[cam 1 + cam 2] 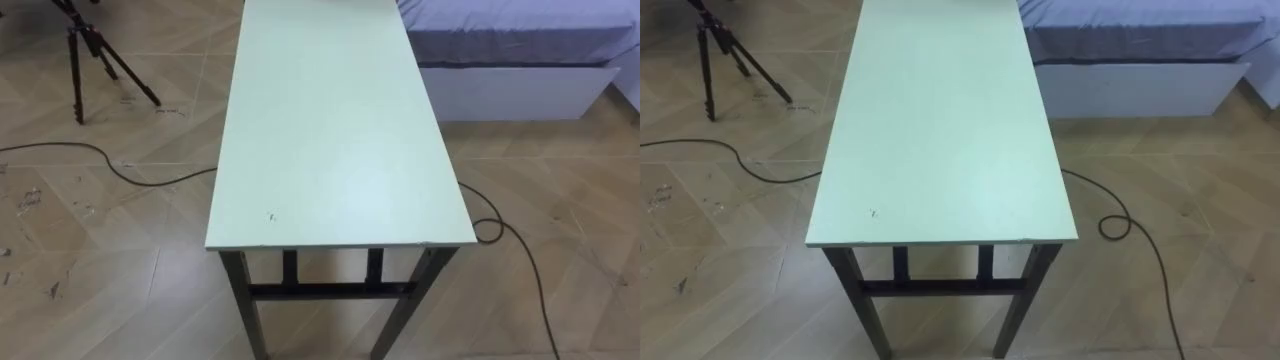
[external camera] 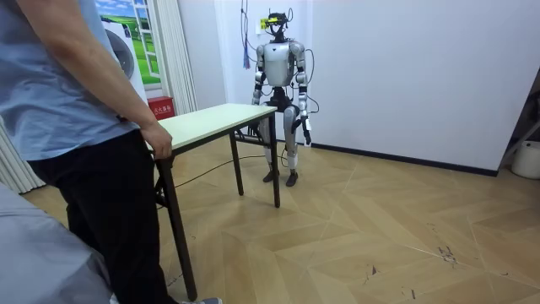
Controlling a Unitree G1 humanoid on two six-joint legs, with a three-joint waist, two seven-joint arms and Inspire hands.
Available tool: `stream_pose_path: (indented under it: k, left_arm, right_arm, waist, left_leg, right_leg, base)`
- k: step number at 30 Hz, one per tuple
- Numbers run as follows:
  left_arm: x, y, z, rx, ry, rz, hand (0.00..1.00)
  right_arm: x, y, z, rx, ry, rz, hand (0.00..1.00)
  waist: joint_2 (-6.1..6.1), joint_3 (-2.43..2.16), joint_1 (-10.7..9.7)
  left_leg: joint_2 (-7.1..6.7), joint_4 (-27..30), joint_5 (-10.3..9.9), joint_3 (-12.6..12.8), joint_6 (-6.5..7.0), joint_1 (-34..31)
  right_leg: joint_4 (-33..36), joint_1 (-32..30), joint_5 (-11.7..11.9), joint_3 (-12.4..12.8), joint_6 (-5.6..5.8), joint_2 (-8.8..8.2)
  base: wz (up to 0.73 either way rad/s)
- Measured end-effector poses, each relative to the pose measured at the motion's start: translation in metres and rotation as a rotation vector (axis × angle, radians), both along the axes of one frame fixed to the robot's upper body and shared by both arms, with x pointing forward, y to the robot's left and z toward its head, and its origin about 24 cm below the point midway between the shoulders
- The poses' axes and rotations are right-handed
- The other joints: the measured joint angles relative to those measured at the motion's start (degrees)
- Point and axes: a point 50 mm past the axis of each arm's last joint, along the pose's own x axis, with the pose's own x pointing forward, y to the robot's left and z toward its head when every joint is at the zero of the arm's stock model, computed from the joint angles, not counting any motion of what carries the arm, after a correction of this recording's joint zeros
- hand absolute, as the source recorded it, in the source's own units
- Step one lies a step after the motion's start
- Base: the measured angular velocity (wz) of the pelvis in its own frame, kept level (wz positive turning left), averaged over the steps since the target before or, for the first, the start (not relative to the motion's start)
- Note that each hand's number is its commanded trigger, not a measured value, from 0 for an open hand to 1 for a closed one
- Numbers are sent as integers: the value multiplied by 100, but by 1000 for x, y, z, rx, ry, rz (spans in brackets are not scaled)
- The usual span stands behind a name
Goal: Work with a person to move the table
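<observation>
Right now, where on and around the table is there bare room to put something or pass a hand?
The whole tabletop is bare, from the near short edge to the far end beside the bed. That far edge is taken: the person's hand holds it. Floor along both long sides is open, except a cable and the tripod.

Far end of table cut off; person cropped
</observation>
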Motion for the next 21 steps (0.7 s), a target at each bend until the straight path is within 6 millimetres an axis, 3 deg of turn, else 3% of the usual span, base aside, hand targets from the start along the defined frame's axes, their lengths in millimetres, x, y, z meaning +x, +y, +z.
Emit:
stream_pose_path:
  k: [9, 21]
  left_arm:
    - [-1, 1, 0, 3, 1, 14, 0]
    - [-6, 2, -1, -85, -16, 125, 0]
  right_arm:
    - [-2, 0, 0, -8, 14, 20, 0]
    - [-6, 3, 0, 64, -6, -10, 0]
  waist:
    - [-33, 8, 15]
    - [-106, -20, 27]
  left_leg:
    - [3, -8, 0, 27, 0, -2]
    - [2, -12, 0, 50, 0, 23]
  right_leg:
    - [-2, -10, -1, -4, 1, 4]
    - [6, -10, 0, -15, 1, 0]
  base:
    - [0]
    - [-1]
